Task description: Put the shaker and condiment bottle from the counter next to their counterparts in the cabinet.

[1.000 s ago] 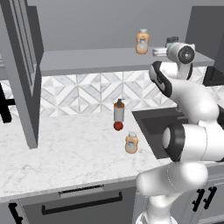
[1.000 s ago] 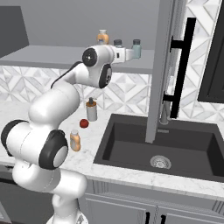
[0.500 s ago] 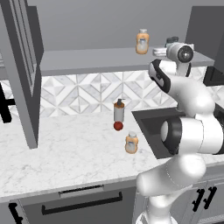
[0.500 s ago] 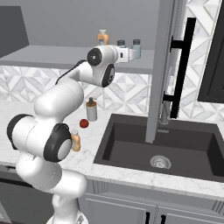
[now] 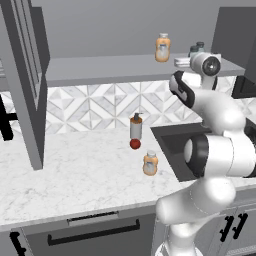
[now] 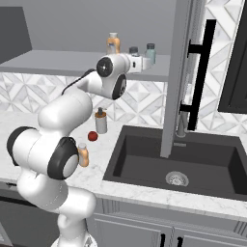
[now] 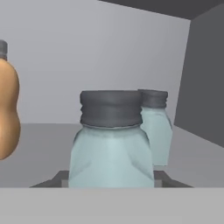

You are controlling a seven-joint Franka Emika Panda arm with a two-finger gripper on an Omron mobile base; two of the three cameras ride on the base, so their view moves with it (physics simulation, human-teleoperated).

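Arm raised to the cabinet shelf (image 5: 100, 67); gripper (image 6: 143, 62) closed around the shaker (image 7: 111, 144), its fingertips flanking the jar's base in the hand view; shaker upright at shelf level, whether it rests on the shelf cannot be told; twin jar (image 7: 155, 127) stands just behind it to the right, orange twin bottle (image 5: 162, 48) further left on the same shelf; condiment bottle (image 5: 150, 163) sits on the marble tabletop (image 5: 75, 170), near a grey pump dispenser (image 5: 135, 128) and a small red ball (image 5: 135, 144); sink (image 6: 183, 161) to the right.
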